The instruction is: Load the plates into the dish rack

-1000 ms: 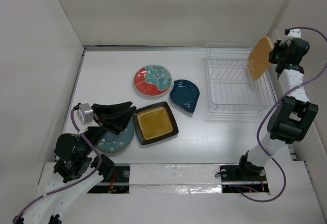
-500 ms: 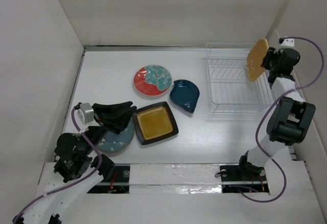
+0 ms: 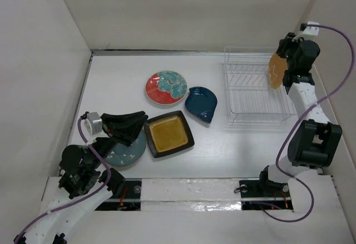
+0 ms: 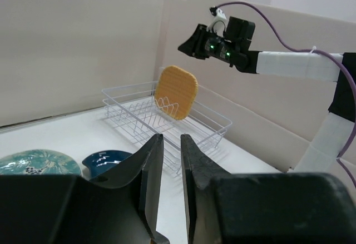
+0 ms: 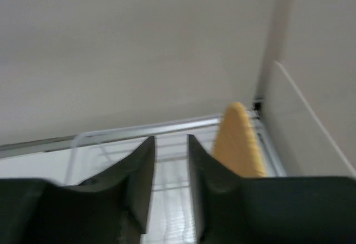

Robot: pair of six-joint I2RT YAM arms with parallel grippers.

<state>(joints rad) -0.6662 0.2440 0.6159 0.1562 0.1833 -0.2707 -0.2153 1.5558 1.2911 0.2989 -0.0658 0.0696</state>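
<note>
The orange-yellow plate (image 3: 275, 69) stands on edge in the dish rack (image 3: 258, 119) near its back right corner; it also shows in the left wrist view (image 4: 176, 91) and the right wrist view (image 5: 236, 138). My right gripper (image 3: 285, 60) hovers above it, slightly open and empty (image 5: 171, 138), apart from the plate. The red flowered plate (image 3: 166, 87), blue leaf plate (image 3: 201, 104) and black square plate (image 3: 168, 133) lie flat mid-table. My left gripper (image 3: 142, 123) is shut and empty (image 4: 171, 137), above the grey-teal plate (image 3: 125, 154), which it partly hides.
White walls enclose the table on the left, back and right. The rack sits close to the right wall (image 3: 334, 88). The right arm's purple cable (image 3: 344, 71) loops beside that wall.
The right gripper swung from the rack's right rim toward its back corner. The orange plate, held a second ago, now stands in the rack apart from the fingers. The left arm has not moved.
</note>
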